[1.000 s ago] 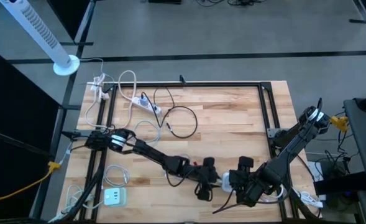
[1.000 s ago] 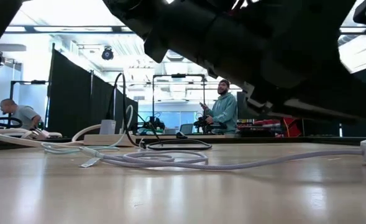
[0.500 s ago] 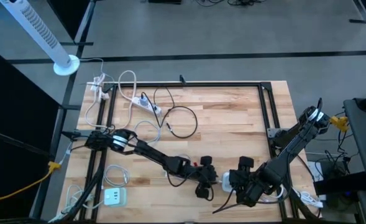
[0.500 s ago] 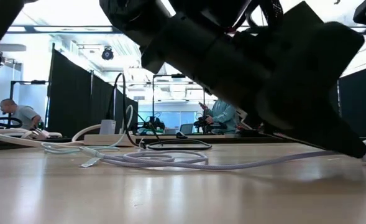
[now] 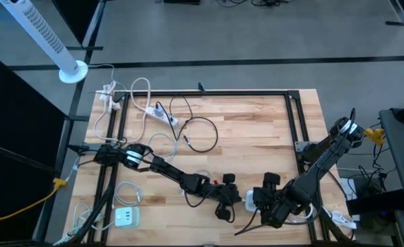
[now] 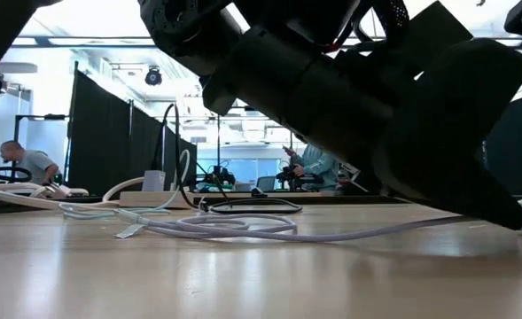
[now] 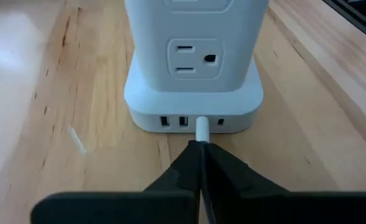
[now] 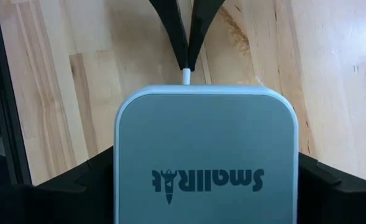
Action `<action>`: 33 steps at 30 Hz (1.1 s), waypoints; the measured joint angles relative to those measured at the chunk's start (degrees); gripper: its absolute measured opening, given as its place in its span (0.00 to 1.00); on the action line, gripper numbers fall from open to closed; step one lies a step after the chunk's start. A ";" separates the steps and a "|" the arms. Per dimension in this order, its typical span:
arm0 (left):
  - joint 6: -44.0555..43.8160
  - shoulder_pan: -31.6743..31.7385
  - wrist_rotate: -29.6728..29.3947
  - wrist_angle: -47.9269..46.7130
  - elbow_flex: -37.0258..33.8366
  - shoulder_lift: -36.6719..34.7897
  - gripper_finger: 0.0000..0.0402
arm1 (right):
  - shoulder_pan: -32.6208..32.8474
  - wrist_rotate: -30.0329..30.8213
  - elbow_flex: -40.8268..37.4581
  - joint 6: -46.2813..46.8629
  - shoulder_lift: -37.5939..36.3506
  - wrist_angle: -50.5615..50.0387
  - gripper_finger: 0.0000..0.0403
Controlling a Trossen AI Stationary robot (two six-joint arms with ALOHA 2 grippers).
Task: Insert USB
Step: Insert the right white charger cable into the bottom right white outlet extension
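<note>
At the lower middle of the high view, near the worktop's (image 5: 256,123) front edge, one white USB plug (image 7: 202,129) sits at a port in the base of one white power block (image 7: 194,68). That base shows four small ports in a row, under one wall outlet. The left claw (image 7: 201,163) has its two fingers pressed together, pinching the plug's cable end. The right claw (image 8: 206,180) is spread wide around the block, one finger on each side. Toward the upper left lie a white power strip (image 5: 162,114) and looped cables (image 5: 198,134); one small white charger (image 5: 126,217) rests at lower left.
</note>
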 joint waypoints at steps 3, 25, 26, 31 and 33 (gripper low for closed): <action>0.79 0.11 0.20 0.18 -0.02 0.00 0.01 | 0.00 -0.01 0.00 0.00 0.00 0.00 0.73; 2.24 0.22 0.66 -3.66 0.26 -4.16 0.49 | 0.00 -0.01 0.00 -0.26 0.02 0.02 0.73; 2.04 0.22 0.24 -6.50 0.26 -5.17 0.51 | 0.00 -0.01 0.01 -0.32 0.02 0.02 0.73; -3.08 -0.13 -1.20 -25.77 0.22 -10.12 0.54 | 0.00 -0.01 0.00 -0.55 0.02 0.02 0.73; -5.87 -0.69 -1.22 -34.46 0.24 -12.11 0.53 | 0.00 0.01 0.00 -0.57 0.02 0.02 0.73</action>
